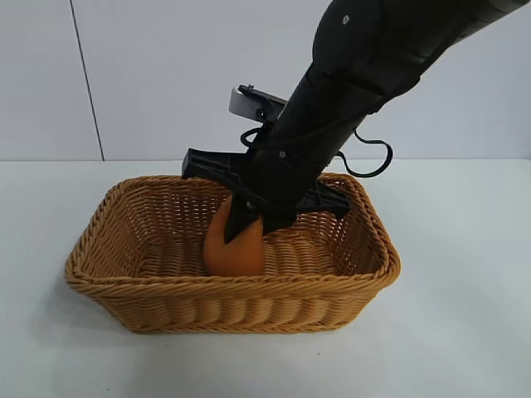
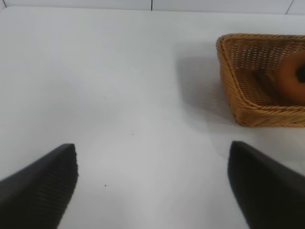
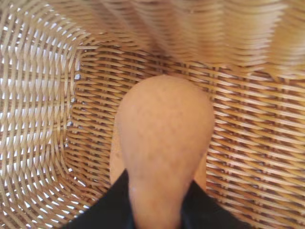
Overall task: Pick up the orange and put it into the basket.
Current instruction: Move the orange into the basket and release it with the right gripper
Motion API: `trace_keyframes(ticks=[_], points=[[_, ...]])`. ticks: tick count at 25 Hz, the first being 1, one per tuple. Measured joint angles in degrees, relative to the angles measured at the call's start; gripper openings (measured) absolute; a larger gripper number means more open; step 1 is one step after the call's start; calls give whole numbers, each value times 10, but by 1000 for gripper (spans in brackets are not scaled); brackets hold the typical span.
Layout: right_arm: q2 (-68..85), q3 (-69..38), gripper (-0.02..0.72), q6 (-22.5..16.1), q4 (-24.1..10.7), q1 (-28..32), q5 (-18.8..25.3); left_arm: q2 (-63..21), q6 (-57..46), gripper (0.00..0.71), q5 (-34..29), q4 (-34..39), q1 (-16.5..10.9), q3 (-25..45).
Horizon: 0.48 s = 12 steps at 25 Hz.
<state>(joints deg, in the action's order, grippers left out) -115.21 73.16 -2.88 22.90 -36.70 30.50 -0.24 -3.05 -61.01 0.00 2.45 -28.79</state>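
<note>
The orange [image 1: 235, 249] is inside the tan wicker basket [image 1: 116, 286], low over its floor near the middle. My right gripper [image 1: 246, 225] reaches down into the basket from the upper right and is opening around the orange; its black fingers [image 3: 110, 210] are on both sides of the fruit [image 3: 164, 138] above the woven floor [image 3: 248, 157]. I cannot tell whether the orange touches the floor. My left gripper [image 2: 152, 186] is open and empty over the bare white table, far from the basket [image 2: 248, 112], where the orange [image 2: 291, 78] shows too.
The white table [image 1: 465, 315] surrounds the basket on all sides. A white wall stands behind it. The right arm's black body and cable hang over the basket's far right rim [image 1: 357, 186].
</note>
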Motion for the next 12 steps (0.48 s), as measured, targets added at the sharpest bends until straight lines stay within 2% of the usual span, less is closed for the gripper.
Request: trace_keyframes(ticks=[4, 9, 10, 12], points=[[7, 1, 686, 2, -6, 0, 42, 0, 0, 613, 0, 0, 0, 0], [26, 39, 694, 1, -48, 0, 88, 0, 0, 613, 0, 0, 0, 0], [31, 85, 694, -11, -80, 0, 131, 0, 0, 613, 0, 0, 0, 0], [31, 134, 694, -26, -113, 0, 192, 0, 0, 613, 0, 0, 0, 0]])
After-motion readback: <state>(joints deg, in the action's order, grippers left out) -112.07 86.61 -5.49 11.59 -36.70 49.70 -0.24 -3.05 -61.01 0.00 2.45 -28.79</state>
